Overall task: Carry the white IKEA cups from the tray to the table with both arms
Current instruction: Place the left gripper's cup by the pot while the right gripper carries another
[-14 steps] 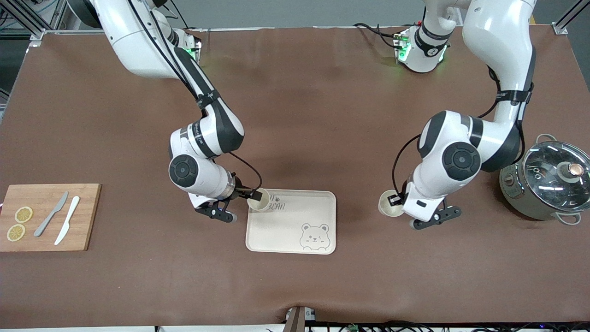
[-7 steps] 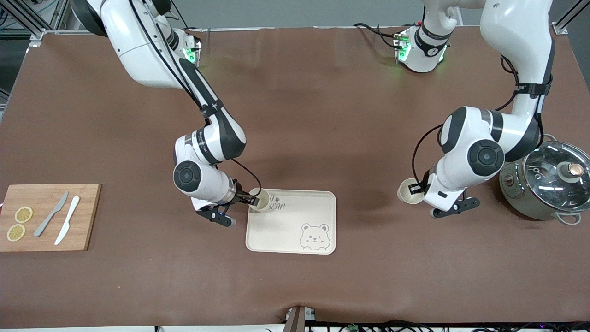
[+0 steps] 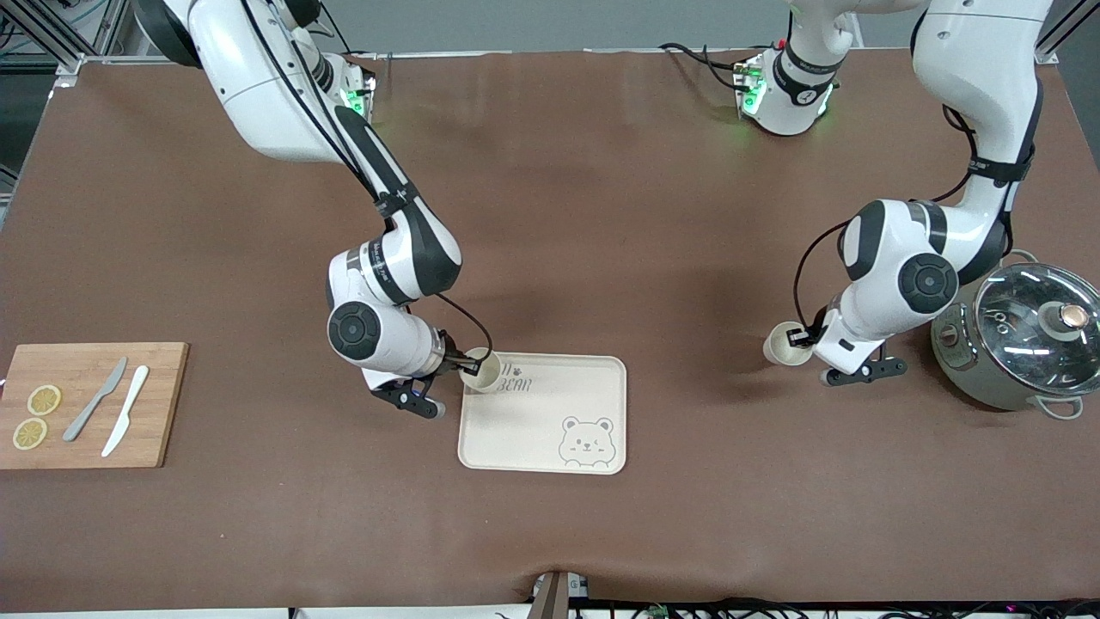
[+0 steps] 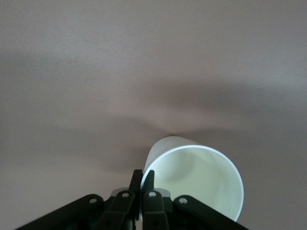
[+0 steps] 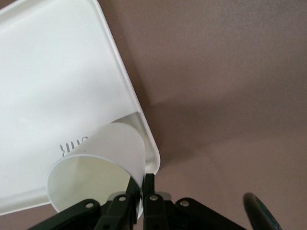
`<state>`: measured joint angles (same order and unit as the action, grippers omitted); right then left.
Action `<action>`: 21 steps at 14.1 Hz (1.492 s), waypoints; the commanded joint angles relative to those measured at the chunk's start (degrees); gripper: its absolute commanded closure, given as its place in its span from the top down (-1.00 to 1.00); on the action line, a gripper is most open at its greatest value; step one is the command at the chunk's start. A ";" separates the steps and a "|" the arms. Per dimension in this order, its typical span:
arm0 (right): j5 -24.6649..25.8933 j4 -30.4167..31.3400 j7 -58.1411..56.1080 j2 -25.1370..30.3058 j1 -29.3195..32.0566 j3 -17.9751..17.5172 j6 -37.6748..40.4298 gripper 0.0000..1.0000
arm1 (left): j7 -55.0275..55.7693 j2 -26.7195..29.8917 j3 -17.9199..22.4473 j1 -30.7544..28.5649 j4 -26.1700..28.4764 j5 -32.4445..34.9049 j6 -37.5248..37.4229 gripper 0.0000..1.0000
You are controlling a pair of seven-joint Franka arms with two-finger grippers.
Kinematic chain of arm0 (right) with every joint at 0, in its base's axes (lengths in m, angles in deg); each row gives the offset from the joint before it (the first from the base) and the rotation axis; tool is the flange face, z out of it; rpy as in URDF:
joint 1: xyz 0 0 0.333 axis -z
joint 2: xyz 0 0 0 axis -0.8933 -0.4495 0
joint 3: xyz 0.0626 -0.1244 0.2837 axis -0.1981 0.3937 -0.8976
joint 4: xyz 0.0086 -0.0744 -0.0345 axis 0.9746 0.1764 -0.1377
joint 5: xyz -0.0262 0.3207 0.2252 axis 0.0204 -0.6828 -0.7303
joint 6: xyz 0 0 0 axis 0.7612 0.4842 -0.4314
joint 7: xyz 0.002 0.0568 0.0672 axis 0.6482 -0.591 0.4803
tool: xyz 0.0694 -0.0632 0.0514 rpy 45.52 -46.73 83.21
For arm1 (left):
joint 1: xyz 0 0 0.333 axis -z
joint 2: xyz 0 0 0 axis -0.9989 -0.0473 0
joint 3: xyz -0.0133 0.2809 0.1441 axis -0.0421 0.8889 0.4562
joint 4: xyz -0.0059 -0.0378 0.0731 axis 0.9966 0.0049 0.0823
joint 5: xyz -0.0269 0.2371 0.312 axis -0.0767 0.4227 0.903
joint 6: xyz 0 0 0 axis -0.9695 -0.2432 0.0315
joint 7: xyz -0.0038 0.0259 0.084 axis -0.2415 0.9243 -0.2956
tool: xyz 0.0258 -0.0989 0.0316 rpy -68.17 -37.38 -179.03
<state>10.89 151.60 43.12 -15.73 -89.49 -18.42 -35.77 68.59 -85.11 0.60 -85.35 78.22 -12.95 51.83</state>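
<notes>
The right arm's black two-finger gripper [image 3: 455, 368] is pinching the rim of one small cream-white handleless cup [image 3: 481, 370], with one finger inside the wall and one outside, as the right wrist view shows [image 5: 142, 190]. This cup [image 5: 98, 175] is sitting over the corner of the cream rectangular tray with a printed bear [image 3: 601, 378], the corner toward the right arm's end and farther from the front camera.

The left arm's black gripper [image 3: 808, 340] is clamping the rim of the second cream-white cup [image 3: 786, 344] in the same manner; its fingers [image 4: 135, 184] are closing on the wall of the cup [image 4: 196, 175]. This cup is over the bare brown table mat [image 3: 601, 198], between the tray and the grey cooking pot with a glass lid [image 3: 1018, 335], well apart from the tray.

A wooden cutting board [image 3: 159, 404] with two lemon slices [image 3: 36, 416], a grey knife [image 3: 94, 400] and a white knife [image 3: 125, 411] is lying at the right arm's end.
</notes>
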 commanded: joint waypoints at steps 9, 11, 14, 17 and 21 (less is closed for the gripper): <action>3.44 -5.02 -12.48 7.85 8.16 0.56 24.86 -1.00 | -3.76 2.73 -0.56 -1.76 0.33 -0.11 0.21 1.00; 10.19 -0.79 -19.24 10.93 10.63 0.56 24.77 -1.00 | -3.15 5.27 -0.65 -1.68 0.06 -0.11 0.04 1.00; 12.60 4.31 -28.55 14.01 15.98 0.56 24.42 -1.00 | -3.67 8.18 -0.65 -1.68 -3.26 -0.19 -4.16 1.00; 12.69 7.65 -40.33 15.51 22.75 0.56 24.25 -1.00 | -3.67 9.24 -0.56 -1.59 -10.29 -0.19 -11.54 1.00; 15.93 11.34 -50.02 15.95 30.84 0.56 20.58 -1.00 | -3.76 9.51 -0.48 -1.76 -19.95 -0.46 -21.03 1.00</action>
<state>24.78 158.57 -3.31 -2.15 -62.43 -16.61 -12.39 65.86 -75.22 0.31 -86.70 63.30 -12.96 35.90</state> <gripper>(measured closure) 0.974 0.000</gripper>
